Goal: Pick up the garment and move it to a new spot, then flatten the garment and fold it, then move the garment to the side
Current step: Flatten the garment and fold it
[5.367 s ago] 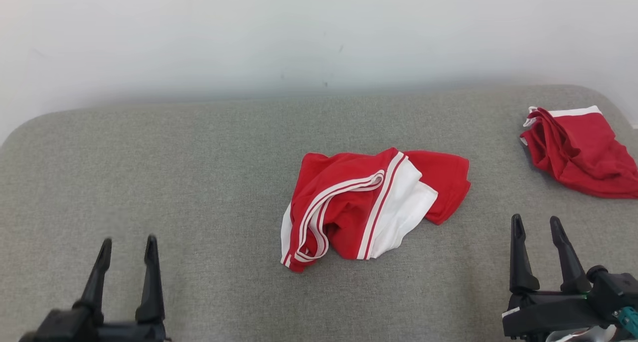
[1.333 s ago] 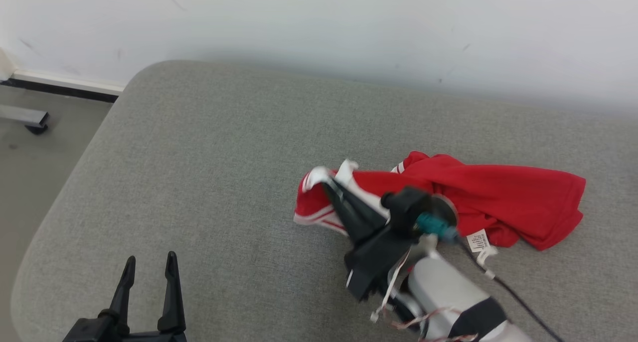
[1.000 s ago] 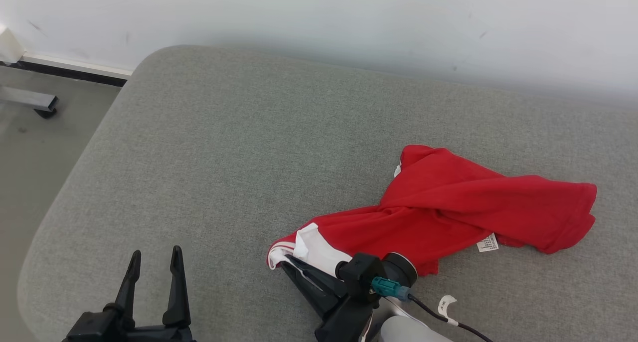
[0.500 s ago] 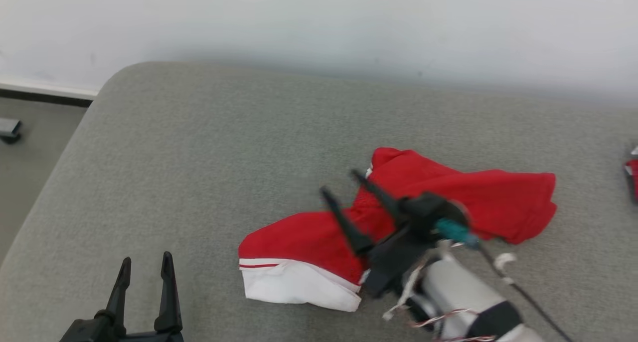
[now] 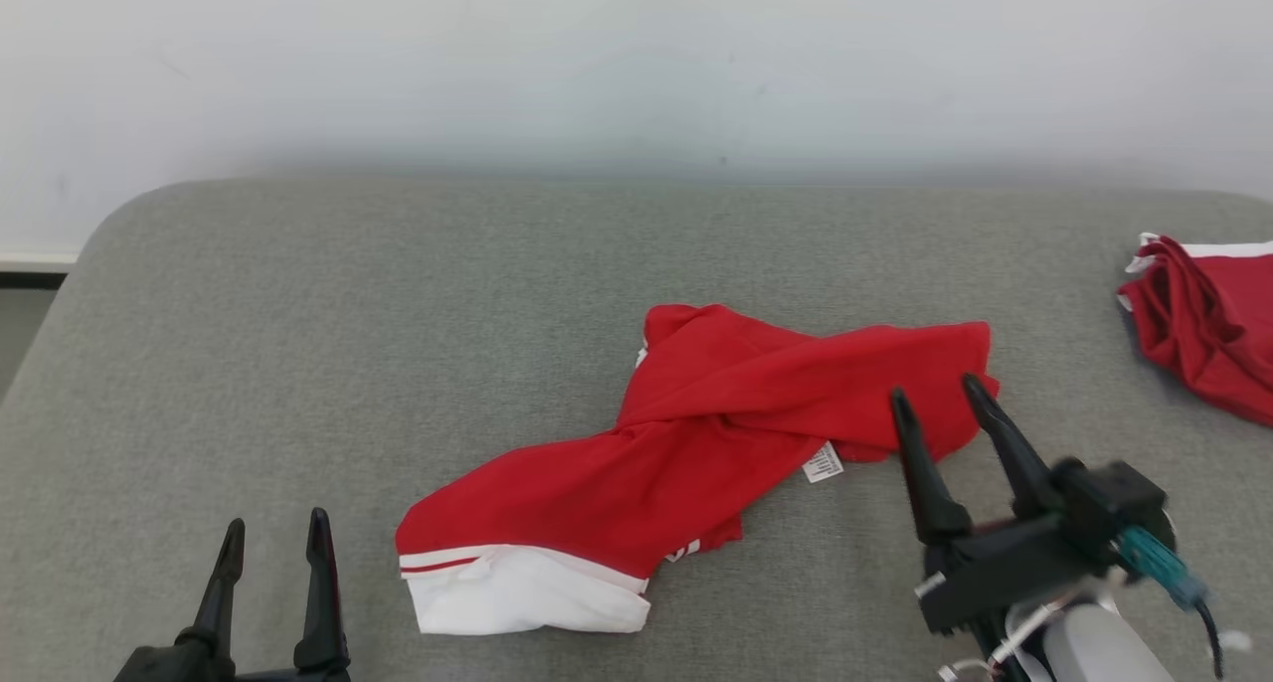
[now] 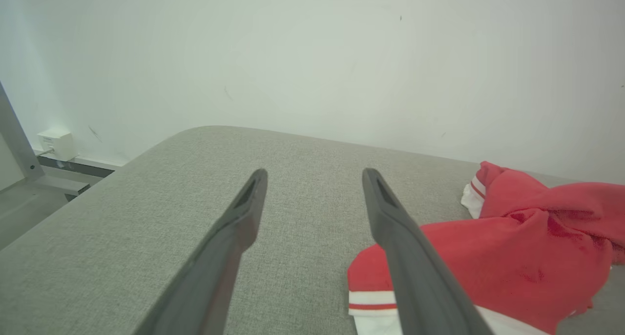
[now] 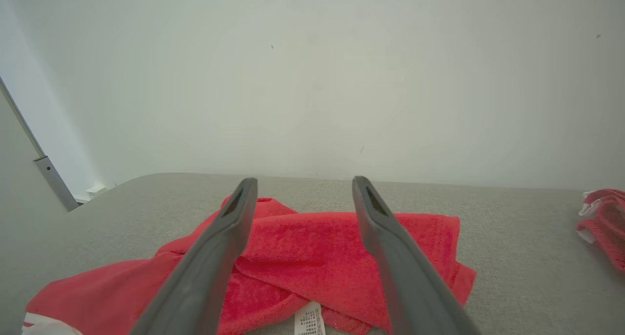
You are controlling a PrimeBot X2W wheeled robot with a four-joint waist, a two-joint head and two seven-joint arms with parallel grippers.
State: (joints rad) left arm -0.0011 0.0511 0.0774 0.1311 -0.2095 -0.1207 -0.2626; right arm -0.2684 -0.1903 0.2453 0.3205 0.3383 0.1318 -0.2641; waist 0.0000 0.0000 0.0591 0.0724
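The garment (image 5: 696,443) is a red shirt with a white, red-striped end, lying twisted and stretched across the middle of the grey cushion (image 5: 398,294). Its white end points toward the near left and a white label shows on its near side. In the left wrist view the garment (image 6: 517,257) lies to the right of the fingers. The right wrist view looks over the garment (image 7: 312,257) from its near side. My right gripper (image 5: 933,400) hovers open at the near side of the garment's right end, holding nothing. At the near left my left gripper (image 5: 275,528) stands open and empty.
A second red and white garment (image 5: 1203,324) lies bunched at the cushion's far right edge. A white wall (image 5: 636,56) rises behind the cushion. Floor and a metal leg (image 6: 19,149) lie beyond the cushion's left edge.
My right gripper has opened, let go of the garment and drawn back to the right. The garment now lies stretched out on the cushion. The head camera has swung to the right.
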